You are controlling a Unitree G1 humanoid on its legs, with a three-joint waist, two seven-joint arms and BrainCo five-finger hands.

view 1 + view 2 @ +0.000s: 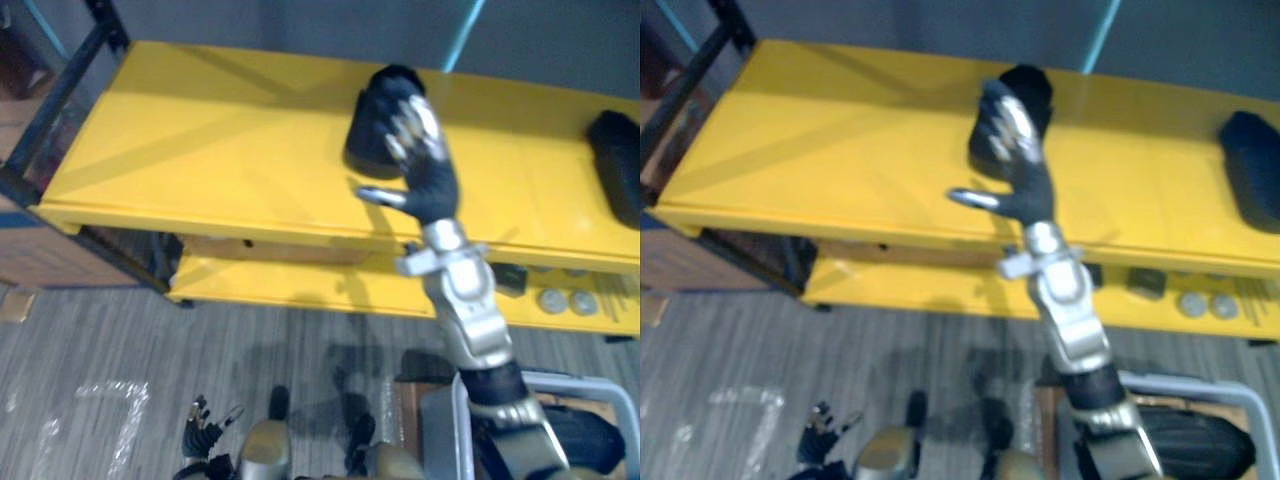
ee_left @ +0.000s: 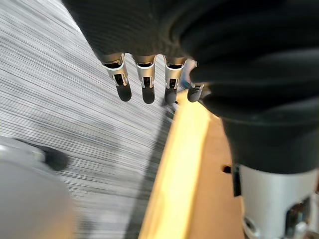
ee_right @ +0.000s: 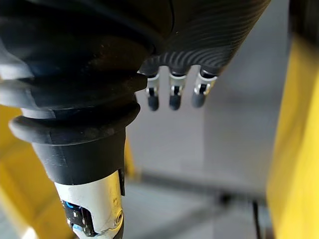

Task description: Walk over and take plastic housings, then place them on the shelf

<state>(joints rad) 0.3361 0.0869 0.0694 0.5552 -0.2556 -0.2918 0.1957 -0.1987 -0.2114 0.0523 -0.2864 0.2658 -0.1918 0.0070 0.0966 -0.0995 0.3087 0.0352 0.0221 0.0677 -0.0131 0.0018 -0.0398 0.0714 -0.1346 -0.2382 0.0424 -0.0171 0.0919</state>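
Yellow shelf [image 1: 200, 150] with black housing [image 1: 368, 125], right hand [image 1: 428, 175] spread above, left hand [image 1: 205, 430] slack

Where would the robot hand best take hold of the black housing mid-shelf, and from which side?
The housing looks to lie flat with bare shelf around it, so probably across its narrower end, from the shelf's front edge, where the right robot hand hovers open.
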